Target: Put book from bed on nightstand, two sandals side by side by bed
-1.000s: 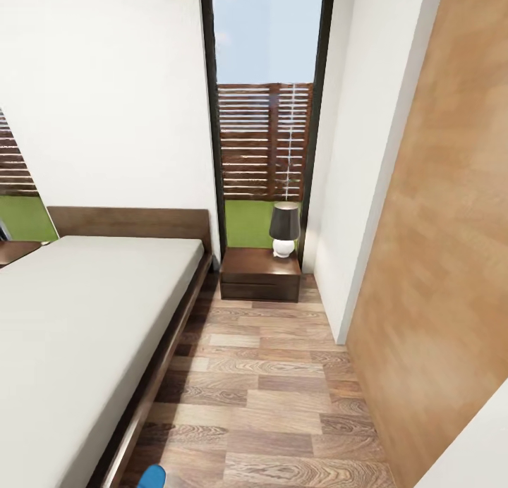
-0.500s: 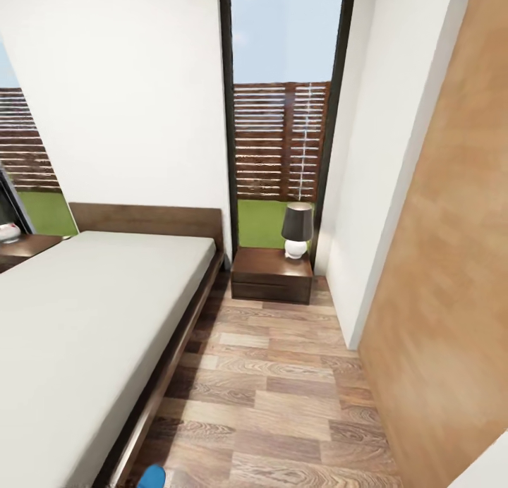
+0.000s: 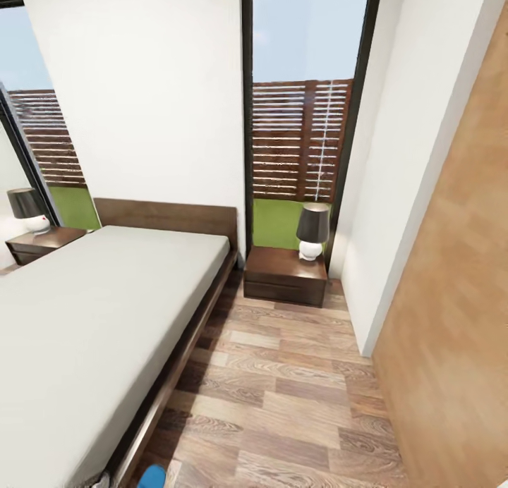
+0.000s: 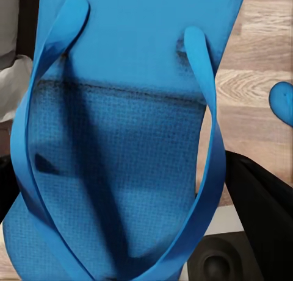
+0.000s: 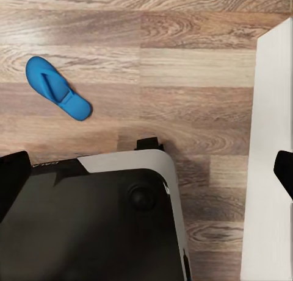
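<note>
While one sandal (image 4: 122,141) (blue) looms before the left pincer, grip unclear.

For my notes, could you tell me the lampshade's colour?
Dark grey lampshade, best in the head view.

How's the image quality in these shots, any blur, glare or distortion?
Head view: wide-angle, so the window frame and white wall lean; fence slats smeared. Left wrist view: sandal very close, with dark shadow bands. Right wrist view: even light, soft shadow beside the robot base.

The head camera looked forward along the bed (image 3: 92,312); the wrist cameras faced down, sharing the plank floor (image 5: 152,61).
</note>
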`<state>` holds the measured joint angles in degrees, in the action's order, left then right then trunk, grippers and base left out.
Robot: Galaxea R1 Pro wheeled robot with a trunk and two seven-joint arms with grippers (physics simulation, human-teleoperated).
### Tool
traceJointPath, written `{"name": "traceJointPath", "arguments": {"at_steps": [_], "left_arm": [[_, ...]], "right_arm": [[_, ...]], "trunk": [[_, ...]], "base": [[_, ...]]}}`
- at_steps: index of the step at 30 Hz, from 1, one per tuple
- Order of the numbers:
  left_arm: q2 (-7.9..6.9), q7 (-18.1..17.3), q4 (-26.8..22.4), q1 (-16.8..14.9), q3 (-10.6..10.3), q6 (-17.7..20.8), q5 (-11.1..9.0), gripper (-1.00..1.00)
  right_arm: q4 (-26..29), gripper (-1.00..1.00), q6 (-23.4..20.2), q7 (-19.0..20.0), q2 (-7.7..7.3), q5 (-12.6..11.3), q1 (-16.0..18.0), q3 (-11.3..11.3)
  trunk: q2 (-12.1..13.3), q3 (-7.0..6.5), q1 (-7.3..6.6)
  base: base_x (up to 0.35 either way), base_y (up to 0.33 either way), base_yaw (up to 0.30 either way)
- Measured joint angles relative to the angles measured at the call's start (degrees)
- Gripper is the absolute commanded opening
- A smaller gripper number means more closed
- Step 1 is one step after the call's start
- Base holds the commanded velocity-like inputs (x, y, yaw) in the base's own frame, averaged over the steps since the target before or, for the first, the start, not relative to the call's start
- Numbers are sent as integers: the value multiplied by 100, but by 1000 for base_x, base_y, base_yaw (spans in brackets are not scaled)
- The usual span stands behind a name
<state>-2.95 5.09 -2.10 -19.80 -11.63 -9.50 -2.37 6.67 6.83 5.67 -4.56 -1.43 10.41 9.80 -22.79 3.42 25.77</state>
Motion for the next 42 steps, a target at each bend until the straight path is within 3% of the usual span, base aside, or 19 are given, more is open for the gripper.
{"name": "traceJointPath", "arguments": {"at_steps": [16, 42], "left_arm": [[-2, -3, -5, 1, 0, -9, -3, -100], [-4, 0, -7, 2, 0, -9, -2, -100]], "right_arm": [[0, 100, 0, 1, 0, 0, 0, 2], [-1, 100, 0, 0, 0, 0, 1, 0]], "trunk": [[0, 1, -2], [0, 29, -1]], "base": [[-26, -17, 8], [-18, 0, 115]]}}
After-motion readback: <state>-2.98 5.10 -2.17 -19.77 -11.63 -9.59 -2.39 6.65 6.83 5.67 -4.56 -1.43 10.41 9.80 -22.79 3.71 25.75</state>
